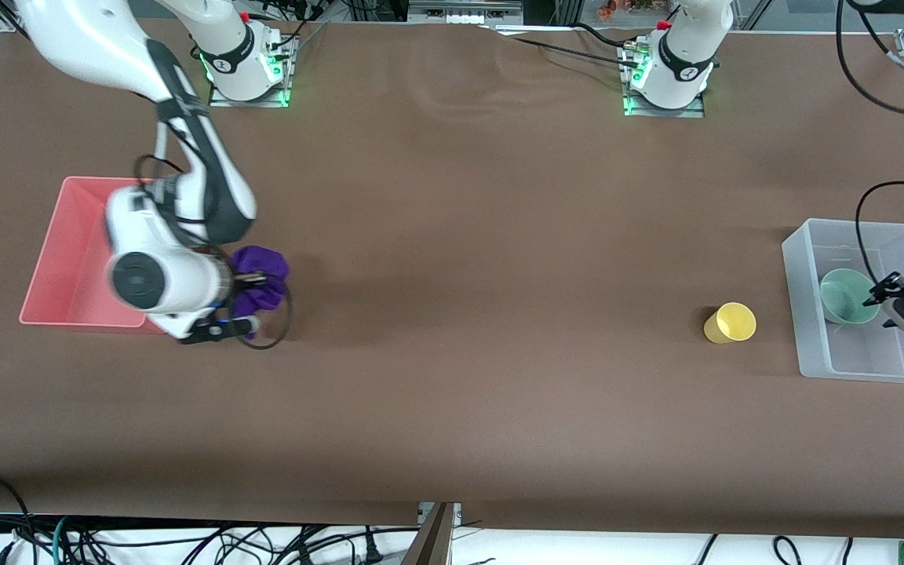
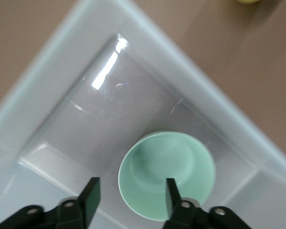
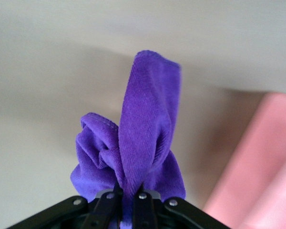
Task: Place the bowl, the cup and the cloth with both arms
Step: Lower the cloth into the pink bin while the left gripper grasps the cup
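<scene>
While the brown table (image 1: pixel 452 314) lies bare through its middle, 2 bins sit at its ends. Right gripper (image 3: pixel 128 202) pinches the purple cloth (image 3: pixel 138 138), dangling it over the table just beside the pink bin (image 1: pixel 67 259). Left gripper (image 2: pixel 131 198) hangs wide above the clear bin (image 1: pixel 809 314), where the bowl (image 2: pixel 167 174) rests. Nearby the cup (image 1: pixel 730 323) lies on the table. Cables crowd the front edge.

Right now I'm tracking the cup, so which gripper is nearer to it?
Left. The left gripper hangs open over the clear bin beside the cup; the right gripper holds the cloth by the pink bin.
</scene>
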